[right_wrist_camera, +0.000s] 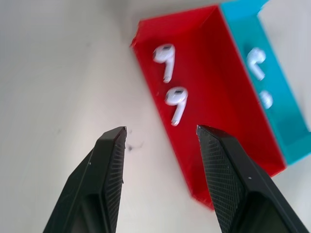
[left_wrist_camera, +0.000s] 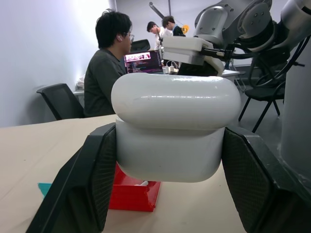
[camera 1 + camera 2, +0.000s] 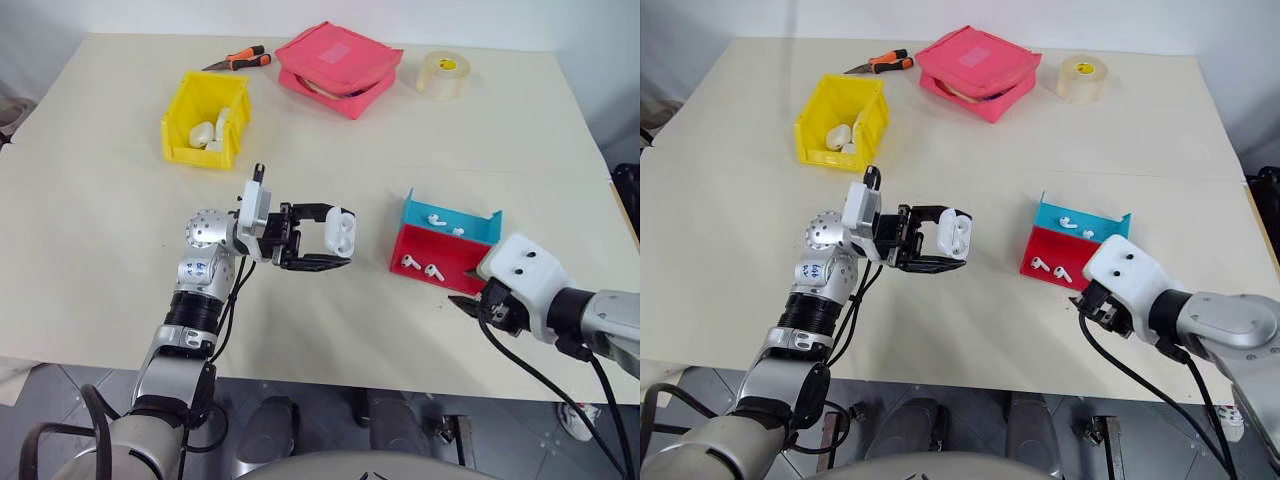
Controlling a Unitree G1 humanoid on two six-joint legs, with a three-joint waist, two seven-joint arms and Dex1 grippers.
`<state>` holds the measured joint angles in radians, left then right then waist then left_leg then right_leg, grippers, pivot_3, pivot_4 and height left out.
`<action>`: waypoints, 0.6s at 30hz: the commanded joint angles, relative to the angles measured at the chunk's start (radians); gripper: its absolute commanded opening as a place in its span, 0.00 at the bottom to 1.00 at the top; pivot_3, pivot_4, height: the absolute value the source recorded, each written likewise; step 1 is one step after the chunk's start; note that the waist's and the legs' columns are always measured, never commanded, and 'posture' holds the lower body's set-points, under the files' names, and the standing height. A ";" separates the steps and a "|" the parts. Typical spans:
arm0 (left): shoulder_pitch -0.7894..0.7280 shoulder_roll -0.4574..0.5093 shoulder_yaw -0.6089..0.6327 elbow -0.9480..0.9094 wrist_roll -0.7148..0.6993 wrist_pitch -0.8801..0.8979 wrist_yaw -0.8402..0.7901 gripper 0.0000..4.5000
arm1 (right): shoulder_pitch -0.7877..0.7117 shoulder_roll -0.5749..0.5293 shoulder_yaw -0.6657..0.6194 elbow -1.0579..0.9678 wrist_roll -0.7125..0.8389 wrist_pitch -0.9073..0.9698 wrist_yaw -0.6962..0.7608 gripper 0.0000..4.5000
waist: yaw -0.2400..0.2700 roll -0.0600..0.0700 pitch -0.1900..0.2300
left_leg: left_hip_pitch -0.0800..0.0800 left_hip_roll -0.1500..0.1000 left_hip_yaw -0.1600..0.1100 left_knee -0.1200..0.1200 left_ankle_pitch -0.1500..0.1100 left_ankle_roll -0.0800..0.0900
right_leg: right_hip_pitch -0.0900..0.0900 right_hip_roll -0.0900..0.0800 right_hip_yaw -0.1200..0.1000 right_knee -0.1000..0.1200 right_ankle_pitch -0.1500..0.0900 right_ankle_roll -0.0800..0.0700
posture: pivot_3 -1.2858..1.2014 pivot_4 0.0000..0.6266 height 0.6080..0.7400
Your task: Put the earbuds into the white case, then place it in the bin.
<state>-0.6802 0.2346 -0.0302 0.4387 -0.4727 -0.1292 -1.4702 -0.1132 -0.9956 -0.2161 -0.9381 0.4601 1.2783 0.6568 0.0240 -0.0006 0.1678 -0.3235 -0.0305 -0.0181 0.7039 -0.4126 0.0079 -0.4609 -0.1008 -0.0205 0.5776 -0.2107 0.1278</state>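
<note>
My left gripper (image 3: 338, 240) is shut on the white case (image 3: 341, 229) and holds it above the middle of the table. In the left wrist view the case (image 2: 170, 131) sits between the two pads, and its lid looks ajar. Two earbuds (image 1: 176, 100) lie in the red tray (image 3: 430, 250), and two more earbuds (image 3: 437, 219) lie in the blue tray (image 3: 480, 226) behind it. My right gripper (image 1: 160, 133) is open with nothing between its fingers, just in front of the red tray's near corner. The yellow bin (image 3: 178, 152) stands at the back left.
The bin holds several white items. A pink zip pouch (image 3: 338, 65), a roll of tape (image 3: 443, 75) and orange-handled pliers (image 3: 243, 60) lie along the far edge. The table's front edge runs just below my right gripper (image 3: 468, 305). People sit in the background of the left wrist view.
</note>
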 commanded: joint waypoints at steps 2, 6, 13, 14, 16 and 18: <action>0.038 -0.001 -0.015 -0.077 0.001 0.025 0.031 0.62 | -0.122 0.007 0.115 0.059 0.008 0.048 -0.047 0.52 | -0.001 0.000 0.000 | 0.000 0.000 0.000 0.000 0.000 0.000 | 0.000 0.000 0.000 0.000 0.000 0.000 | 0.52 0.24 1.00; 0.093 0.019 -0.027 -0.140 0.012 0.057 0.068 0.62 | -0.233 0.004 0.245 0.149 -0.014 0.062 -0.073 0.52 | 0.000 0.000 0.000 | 0.000 0.000 -0.002 0.000 0.000 0.000 | -0.001 0.000 0.001 -0.001 0.001 0.000 | 0.52 0.24 1.00; 0.157 0.056 -0.050 -0.253 0.023 0.087 0.101 0.62 | -0.337 -0.009 0.365 0.244 -0.036 0.040 -0.069 0.52 | 0.001 0.000 0.000 | -0.002 0.000 -0.002 0.000 0.000 0.001 | -0.001 0.000 0.001 -0.003 0.001 0.001 | 0.52 0.24 1.00; 0.160 0.059 -0.052 -0.260 0.025 0.086 0.105 0.62 | -0.346 -0.010 0.375 0.251 -0.038 0.038 -0.065 0.52 | 0.002 0.000 0.000 | -0.002 0.000 -0.002 0.000 0.000 0.001 | -0.001 0.000 0.001 -0.004 0.001 0.001 | 0.52 0.24 1.00; 0.168 0.063 -0.055 -0.276 0.026 0.084 0.114 0.62 | -0.364 -0.012 0.403 0.273 -0.048 0.029 -0.060 0.52 | 0.001 0.000 0.000 | -0.002 0.000 -0.002 0.000 0.000 0.001 | -0.001 0.000 0.001 -0.004 0.001 0.001 | 0.52 0.24 1.00; 0.178 0.065 -0.059 -0.293 0.025 0.085 0.122 0.62 | -0.379 -0.016 0.434 0.302 -0.064 0.022 -0.059 0.52 | 0.000 0.000 0.000 | -0.002 0.000 -0.002 0.000 0.000 0.001 | -0.001 0.000 0.001 -0.004 0.001 0.001 | 0.52 0.24 1.00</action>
<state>-0.5080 0.2937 -0.0858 0.1908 -0.4446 -0.0438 -1.3560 -0.4752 -0.9922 0.2119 -0.6396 0.4146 1.3153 0.5962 0.0240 -0.0006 0.1679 -0.3257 -0.0303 -0.0200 0.7038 -0.4131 0.0086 -0.4623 -0.1010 -0.0198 0.5738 -0.2094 0.1291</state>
